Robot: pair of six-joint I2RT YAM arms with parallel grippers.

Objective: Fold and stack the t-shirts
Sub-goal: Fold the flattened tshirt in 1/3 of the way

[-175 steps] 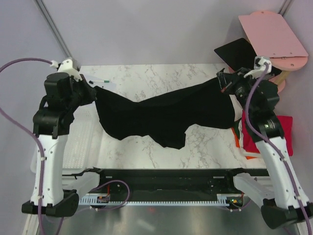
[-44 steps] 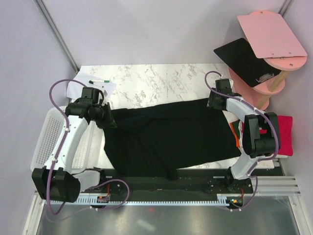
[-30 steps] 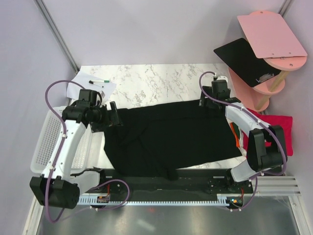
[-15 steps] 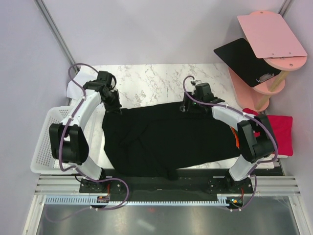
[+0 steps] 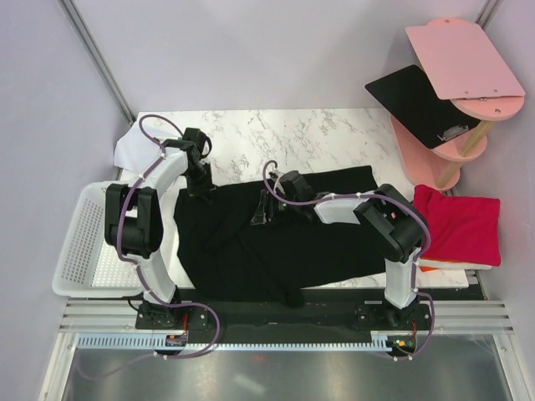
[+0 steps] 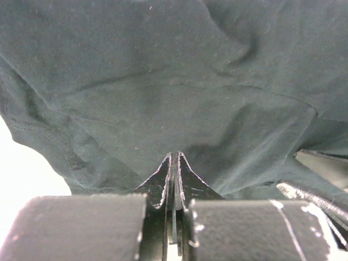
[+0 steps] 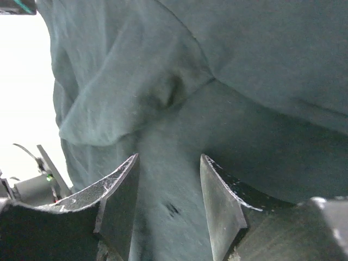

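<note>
The black t-shirt (image 5: pixel 292 242) lies spread flat across the marble table, its far edge slightly rumpled. My left gripper (image 5: pixel 203 190) is at the shirt's far left edge; in the left wrist view its jaws (image 6: pixel 174 155) are shut, tips down against the dark cloth (image 6: pixel 163 81), and nothing shows pinched between them. My right gripper (image 5: pixel 259 213) reaches over the shirt's middle. In the right wrist view it (image 7: pixel 169 157) stands partly open just above the cloth (image 7: pixel 261 54), beside a raised fold (image 7: pixel 109 103). A folded crimson red t-shirt (image 5: pixel 458 224) rests at the right edge.
A white basket (image 5: pixel 84 251) sits at the left, with white paper (image 5: pixel 129 146) behind it. A pink tiered stand (image 5: pixel 460 63) holding a black board (image 5: pixel 410 96) stands at the back right. A black rail (image 5: pixel 292 305) runs along the near edge.
The shirt, held up stretched before, now lies flat. My left gripper shut and moved to the shirt's far left edge. The right arm swung left over the shirt's middle, its jaws now partly open.
</note>
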